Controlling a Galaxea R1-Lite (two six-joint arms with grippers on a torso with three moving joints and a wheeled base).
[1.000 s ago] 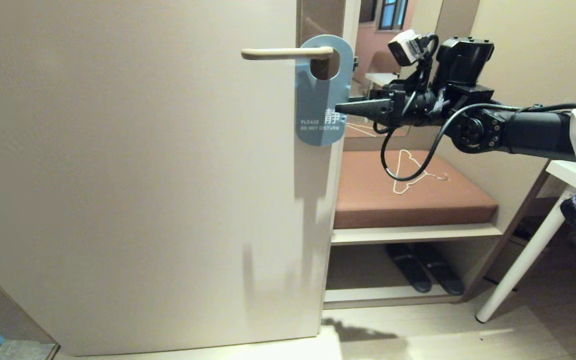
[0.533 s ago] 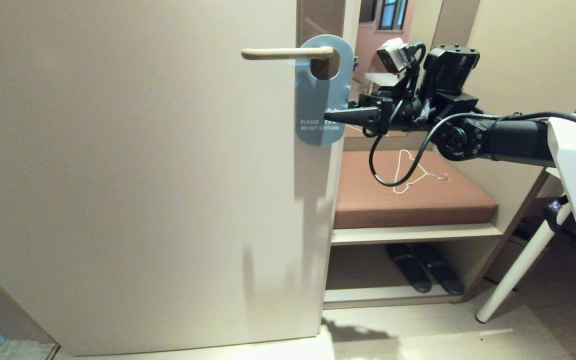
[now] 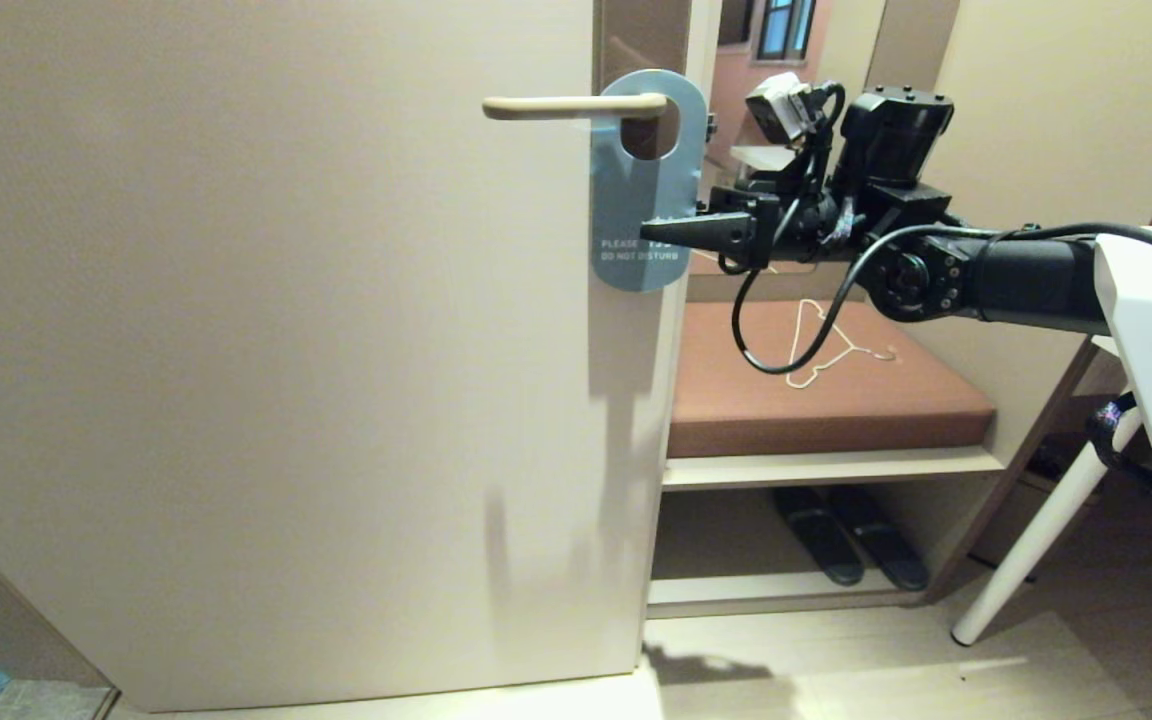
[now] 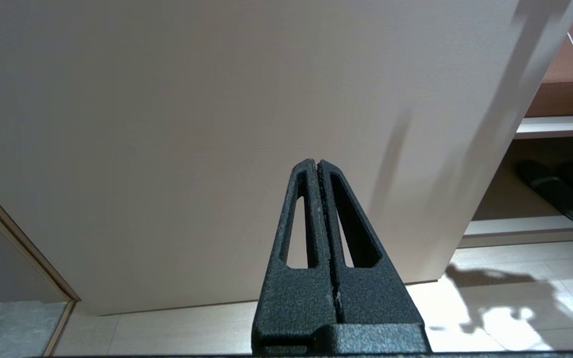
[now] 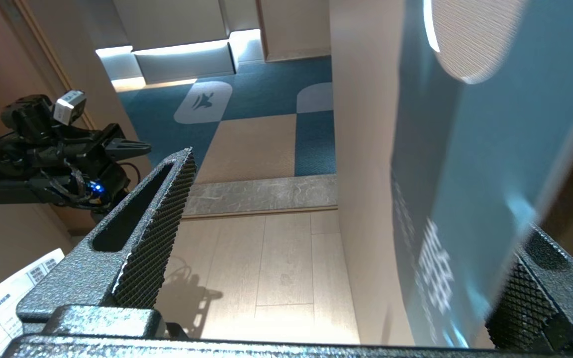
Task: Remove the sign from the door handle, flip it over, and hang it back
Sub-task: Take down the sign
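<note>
**Open jaws bracket the sign's edge**

Upper centre of the head view, our blue door hanger sign (image 3: pixel 641 200) hangs by its round hole on the cream lever door handle (image 3: pixel 573 105). We bring the right gripper (image 3: pixel 658 231) in from the right, jaws spread wide and holding nothing (apparently one finger (image 5: pixel 152 219) each side), ready to pinch. Our left gripper (image 4: pixel 317 165) sits closed and empty, parked.
</note>
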